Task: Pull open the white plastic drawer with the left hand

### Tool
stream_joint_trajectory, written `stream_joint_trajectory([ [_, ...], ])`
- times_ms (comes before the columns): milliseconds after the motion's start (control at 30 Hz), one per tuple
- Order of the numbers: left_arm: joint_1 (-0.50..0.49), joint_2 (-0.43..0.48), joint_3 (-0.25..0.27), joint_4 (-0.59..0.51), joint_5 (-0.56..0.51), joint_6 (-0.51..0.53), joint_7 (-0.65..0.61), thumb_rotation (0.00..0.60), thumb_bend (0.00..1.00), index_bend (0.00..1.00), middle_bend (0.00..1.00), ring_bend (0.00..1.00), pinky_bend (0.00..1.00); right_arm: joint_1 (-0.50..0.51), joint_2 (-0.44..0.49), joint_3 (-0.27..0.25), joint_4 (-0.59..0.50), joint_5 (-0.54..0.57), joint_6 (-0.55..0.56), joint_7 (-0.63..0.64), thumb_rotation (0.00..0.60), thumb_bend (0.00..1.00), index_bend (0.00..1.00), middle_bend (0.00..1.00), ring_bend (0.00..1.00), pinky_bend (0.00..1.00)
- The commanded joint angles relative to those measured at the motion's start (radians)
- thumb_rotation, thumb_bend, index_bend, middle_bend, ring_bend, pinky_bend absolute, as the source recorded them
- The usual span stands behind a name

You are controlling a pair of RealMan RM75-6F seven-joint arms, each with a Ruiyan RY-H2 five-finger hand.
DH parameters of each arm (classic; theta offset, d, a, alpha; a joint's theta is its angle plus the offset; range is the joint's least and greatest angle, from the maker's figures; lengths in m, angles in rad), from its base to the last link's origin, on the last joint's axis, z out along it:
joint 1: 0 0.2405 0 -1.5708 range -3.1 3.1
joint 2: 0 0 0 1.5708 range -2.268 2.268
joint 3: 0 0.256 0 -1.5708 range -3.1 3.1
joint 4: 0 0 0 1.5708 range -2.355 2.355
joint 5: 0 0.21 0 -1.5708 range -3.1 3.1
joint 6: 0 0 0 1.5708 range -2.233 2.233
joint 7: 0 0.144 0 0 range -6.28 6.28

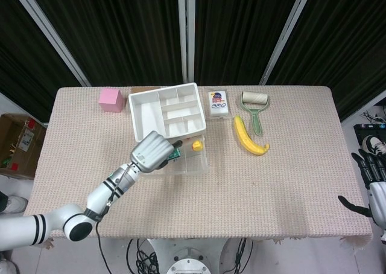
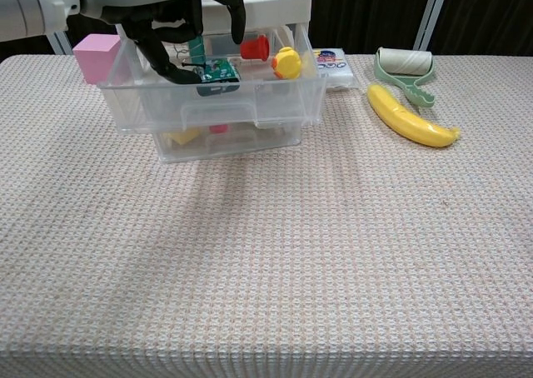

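Note:
The drawer unit has a white divided tray [image 1: 135, 116] on top and clear drawers below. Its upper clear drawer [image 1: 192, 163] is pulled out toward me, front wall [image 2: 250, 103] facing the chest view. Inside lie a green card [image 2: 220, 72], a red piece [image 2: 255, 47] and a yellow toy [image 2: 286, 61]. My left hand [image 1: 154, 152] hovers over the drawer's left part, fingers [image 2: 163, 57] spread and reaching down beside the green card, holding nothing that I can see. My right hand [image 1: 373, 189] hangs off the table's right edge, fingers apart and empty.
A banana [image 1: 248, 136], a green lint roller [image 1: 256, 103] and a small card pack [image 1: 218, 103] lie right of the drawer unit. A pink cube [image 1: 111, 99] sits at the back left. The lower clear drawer [image 2: 218, 136] is closed with small pieces inside.

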Motion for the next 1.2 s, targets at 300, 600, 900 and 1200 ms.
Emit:
stream_joint_trajectory([
  [300,-0.067,0.000,0.038,0.000,-0.106,-0.012,0.135,0.600,0.23,0.30,0.89,0.99,1.00,-0.004,-0.006,-0.001,0.014,0.008,-0.006,0.015,0.600,0.05,0.00,0.01,0.00,0.00],
  [600,-0.110,-0.006,0.073,0.008,-0.095,0.006,0.213,0.600,0.23,0.30,0.89,1.00,1.00,-0.006,-0.010,-0.002,0.027,0.015,-0.011,0.027,0.600,0.05,0.00,0.01,0.00,0.00],
  [900,-0.151,-0.042,0.112,0.044,-0.087,0.029,0.345,0.600,0.23,0.30,0.89,1.00,1.00,-0.006,-0.014,-0.002,0.034,0.016,-0.015,0.032,0.600,0.05,0.00,0.01,0.00,0.00],
  [1200,-0.171,-0.047,0.125,0.045,-0.131,0.033,0.377,0.600,0.34,0.39,0.89,0.99,1.00,-0.007,-0.016,-0.001,0.038,0.020,-0.017,0.039,0.600,0.05,0.00,0.01,0.00,0.00],
])
